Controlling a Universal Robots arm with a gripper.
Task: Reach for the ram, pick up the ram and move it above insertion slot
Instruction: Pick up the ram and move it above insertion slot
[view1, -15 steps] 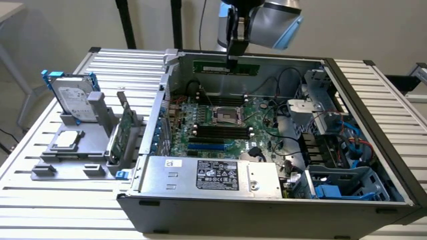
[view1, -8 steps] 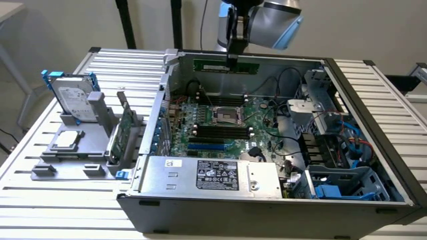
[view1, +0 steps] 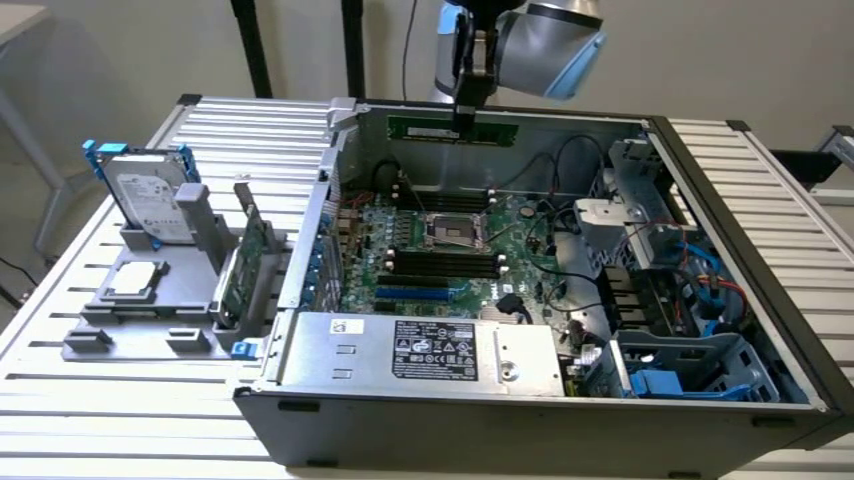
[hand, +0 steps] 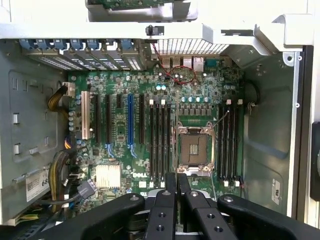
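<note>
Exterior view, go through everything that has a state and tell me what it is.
ram: held horizontal, lifted above the motherboard
gripper: shut on the ram
computer case: side open, lying flat
CPU socket: empty
hard drive: propped in the gray holder

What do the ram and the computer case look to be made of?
The ram, held in the shut gripper above the open case: likely fibreglass circuit board, matte green, with a pale label strip. The case: seemingly sheet metal, dull grey, with folded edges and a perforated grille in the wrist view.
</note>
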